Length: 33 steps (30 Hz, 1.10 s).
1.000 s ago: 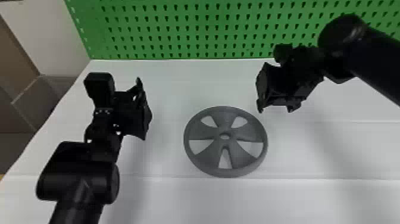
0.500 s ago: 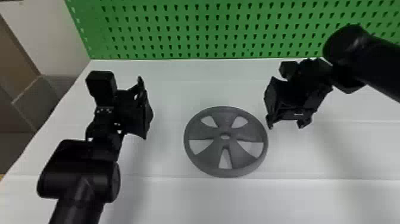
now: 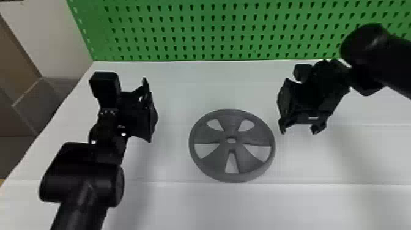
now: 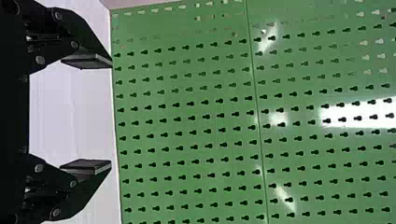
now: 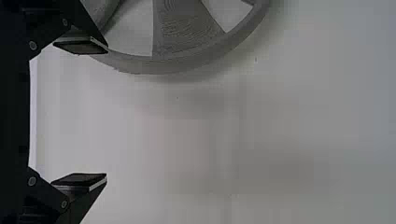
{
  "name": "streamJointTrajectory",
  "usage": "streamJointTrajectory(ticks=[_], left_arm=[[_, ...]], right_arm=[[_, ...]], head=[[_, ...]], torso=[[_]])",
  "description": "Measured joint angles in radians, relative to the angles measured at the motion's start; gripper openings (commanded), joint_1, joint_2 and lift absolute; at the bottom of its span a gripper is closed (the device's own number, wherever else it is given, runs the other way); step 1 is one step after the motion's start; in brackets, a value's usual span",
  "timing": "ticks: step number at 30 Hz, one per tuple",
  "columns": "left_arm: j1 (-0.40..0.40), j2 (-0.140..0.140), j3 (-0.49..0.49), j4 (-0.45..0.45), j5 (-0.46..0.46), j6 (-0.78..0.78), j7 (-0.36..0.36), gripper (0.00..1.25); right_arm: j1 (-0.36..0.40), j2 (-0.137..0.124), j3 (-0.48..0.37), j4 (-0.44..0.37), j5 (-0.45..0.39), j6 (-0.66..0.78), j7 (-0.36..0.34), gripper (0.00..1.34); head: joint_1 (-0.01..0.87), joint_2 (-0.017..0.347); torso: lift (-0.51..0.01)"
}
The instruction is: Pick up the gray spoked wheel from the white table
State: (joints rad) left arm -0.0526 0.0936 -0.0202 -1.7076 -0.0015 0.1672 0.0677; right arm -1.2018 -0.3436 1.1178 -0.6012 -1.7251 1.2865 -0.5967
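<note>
A green pegboard [image 3: 214, 33] with rows of keyhole-shaped slots spans the far side, a thin seam and bright reflections across it. To its left stands a pale wall [image 3: 46, 36], beside a brown surface [image 3: 12, 46].

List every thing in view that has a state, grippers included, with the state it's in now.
Gray spoked wheel: lying flat on the table, between the two grippers, held by neither.
Left gripper: jaws open, holding nothing, left of the wheel.
Right gripper: jaws open, holding nothing, to the wheel's right.
White table: bearing the wheel.
Green pegboard: upright behind the table.
</note>
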Motion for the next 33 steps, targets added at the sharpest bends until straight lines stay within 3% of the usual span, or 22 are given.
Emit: streamJointTrajectory(ticks=[19,26,33], left_arm=[[-0.004,0.0,-0.001,0.003,0.0,0.0,0.001,0.76],[-0.005,0.001,-0.001,0.005,0.002,0.0,0.001,0.76],[-0.006,0.002,0.0,0.005,0.005,0.0,0.0,0.76]], right_arm=[[-0.003,0.001,0.025,0.001,0.002,-0.022,0.009,1.03],[-0.009,0.0,0.071,0.001,0.08,-0.05,0.214,1.03],[-0.012,0.004,0.121,0.001,0.103,-0.069,0.248,1.03]], head=[[0.779,0.098],[0.779,0.098],[0.779,0.098]], torso=[[-0.073],[-0.073],[-0.073]])
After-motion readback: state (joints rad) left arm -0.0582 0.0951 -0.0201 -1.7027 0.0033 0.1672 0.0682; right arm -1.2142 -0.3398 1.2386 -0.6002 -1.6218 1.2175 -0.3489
